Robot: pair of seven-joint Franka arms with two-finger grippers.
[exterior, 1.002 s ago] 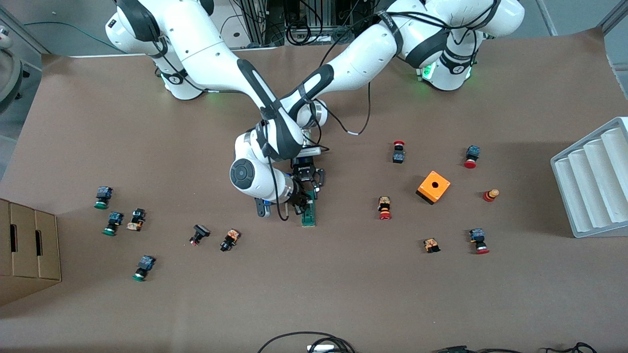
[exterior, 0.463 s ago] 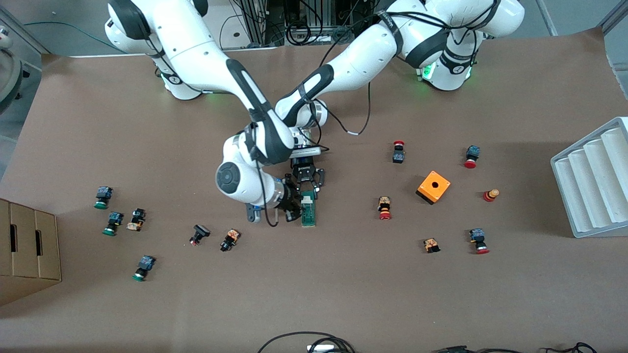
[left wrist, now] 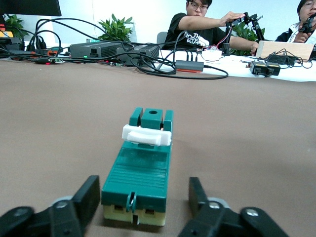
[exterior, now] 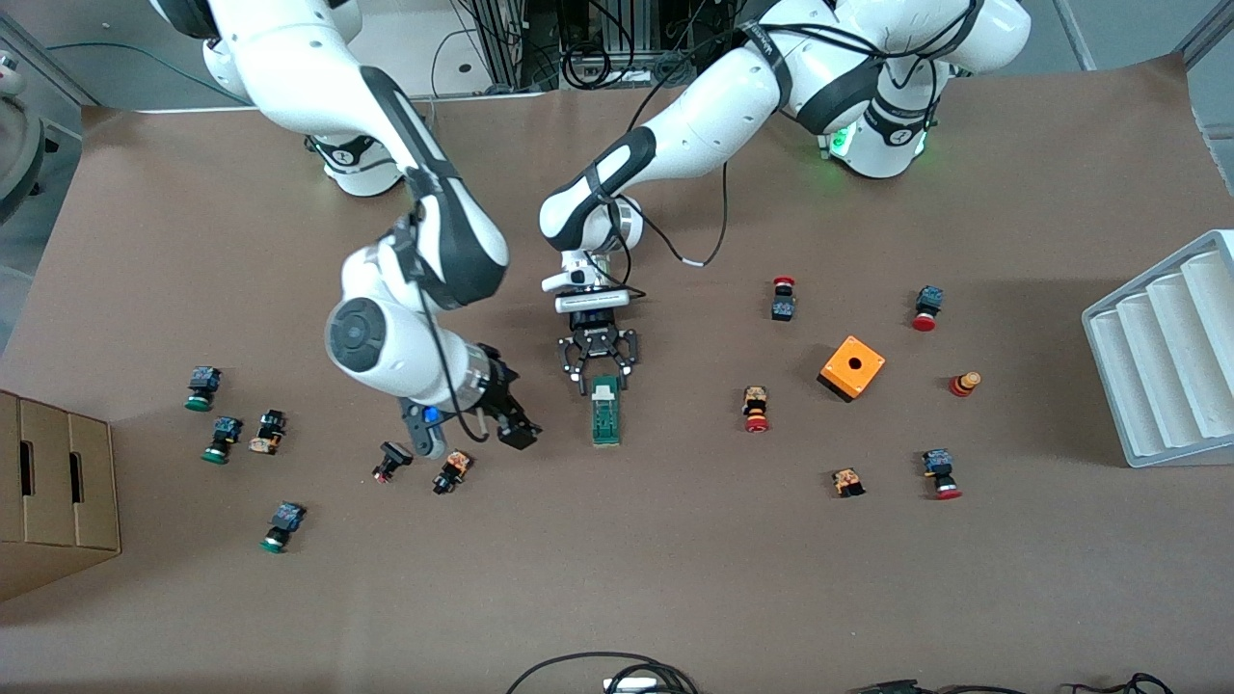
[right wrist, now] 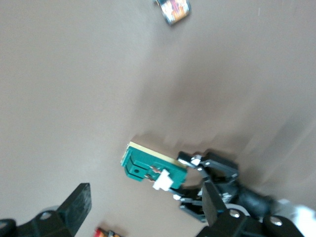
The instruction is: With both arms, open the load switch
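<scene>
Two sets of fingers gape: left gripper point(exterior: 598, 373) flanking ribbed green load switch point(exterior: 605, 421); right gripper point(exterior: 514, 421) beside it.

You see the load switch point(left wrist: 140, 170) as green plastic with a soft shine, its top ribbed with fine grooves; the clip point(left wrist: 143, 135) across it is smooth white plastic, and its base looks pale cream plastic. The table point(exterior: 617, 578) is covered by a matt brown sheet like paper, with no gloss. The left gripper point(exterior: 598, 378) has matt black fingers point(left wrist: 84, 200), and the right gripper point(exterior: 516, 429) has the same dull black finish. Both arms point(exterior: 704, 125) wear glossy white shells with black bands. At 3 o'clock from the switch, the orange box point(exterior: 852, 367) looks like smooth plastic. The box point(exterior: 53, 492) at the table's edge looks like plain cardboard.
</scene>
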